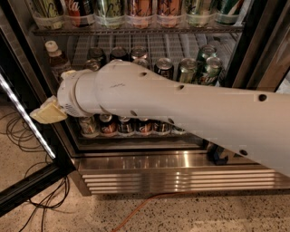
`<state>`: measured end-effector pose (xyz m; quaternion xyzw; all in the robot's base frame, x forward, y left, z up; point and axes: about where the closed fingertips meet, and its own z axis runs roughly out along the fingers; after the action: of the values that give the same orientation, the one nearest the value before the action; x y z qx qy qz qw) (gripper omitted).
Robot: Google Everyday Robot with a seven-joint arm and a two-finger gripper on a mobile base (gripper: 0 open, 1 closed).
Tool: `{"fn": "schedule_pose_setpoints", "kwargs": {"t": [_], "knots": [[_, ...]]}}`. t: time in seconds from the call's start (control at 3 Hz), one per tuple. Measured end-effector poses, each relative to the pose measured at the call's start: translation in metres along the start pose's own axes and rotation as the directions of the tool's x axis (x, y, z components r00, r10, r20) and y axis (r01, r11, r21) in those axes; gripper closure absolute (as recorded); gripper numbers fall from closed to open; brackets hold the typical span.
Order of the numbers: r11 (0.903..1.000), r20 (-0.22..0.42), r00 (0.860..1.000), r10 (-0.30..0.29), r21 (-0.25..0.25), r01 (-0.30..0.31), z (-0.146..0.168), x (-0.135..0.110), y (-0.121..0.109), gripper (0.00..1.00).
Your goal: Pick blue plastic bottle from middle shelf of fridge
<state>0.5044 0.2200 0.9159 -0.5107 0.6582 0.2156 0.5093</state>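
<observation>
Speckled flooring (190, 215) runs along the bottom of the view, with black cables (18, 136) looped at the left and an orange cable (145, 206) trailing across it. Above it stands the fridge (259, 43), its stainless steel base (172, 176) cut by horizontal louvres, and its open door (25, 108) edged by a bright light strip at the left.

Cans (136, 9) line the top level. On the middle shelf (181, 46), the blue plastic bottle (56, 61) stands upright at the far left end, white cap on top, with dark and green cans (186, 70) to its right. More cans (108, 124) sit on the lowest rack.

A thick white arm (181, 104) crosses the fridge front from the right, hiding much of the middle and lower levels. At its left end, the tan gripper (46, 114) sits below and slightly left of the bottle, apparently just in front of the left door frame and not touching the bottle. Whether the gripper is apart or together cannot be told from this angle; nothing is seen held in it.
</observation>
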Motion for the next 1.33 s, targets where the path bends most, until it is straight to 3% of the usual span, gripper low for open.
{"fn": "schedule_pose_setpoints", "kwargs": {"t": [0.33,0.67,1.0,1.33], "knots": [[0.9993,0.004,1.0,-0.015,0.034,0.015,-0.0021,-0.0079,-0.0146,0.17],[0.9995,-0.001,1.0,-0.024,0.022,0.024,-0.0004,-0.0106,-0.0206,0.26],[0.9995,-0.001,1.0,-0.024,0.022,0.024,-0.0004,-0.0105,-0.0206,0.07],[0.9993,-0.006,1.0,-0.012,0.035,0.012,0.002,-0.0024,-0.0205,0.1]]}}
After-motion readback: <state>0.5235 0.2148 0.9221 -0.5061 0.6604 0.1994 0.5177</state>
